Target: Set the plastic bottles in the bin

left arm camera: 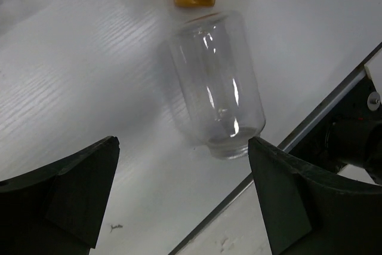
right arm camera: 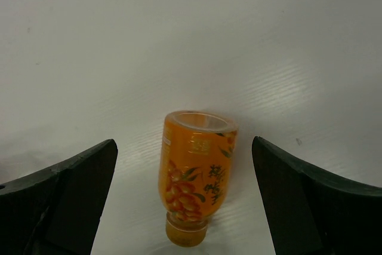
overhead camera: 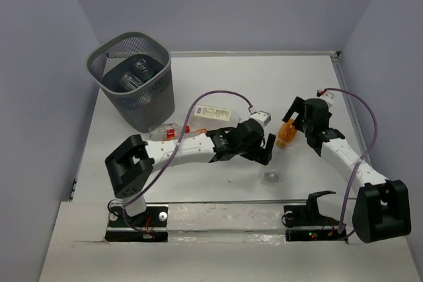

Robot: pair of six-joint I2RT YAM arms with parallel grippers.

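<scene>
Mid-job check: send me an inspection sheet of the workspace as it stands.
Surface: white table, no spill seen.
Job's things: bin upright back left, bottles inside; orange bottle, clear bottle, white-label bottle and red-label bottle lie on the table.
Clutter: nothing seen.
Grippers: left gripper open at the clear bottle; right gripper open at the orange bottle; neither grips.
Cables: purple cables loop above both arms.
Surroundings: pale walls on three sides.

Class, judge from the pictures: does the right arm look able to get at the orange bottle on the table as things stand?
Probably yes. The right claw hangs open just over the orange bottle, which sits between its fingers in the wrist view, with nothing visibly between them on the bare table.
</scene>
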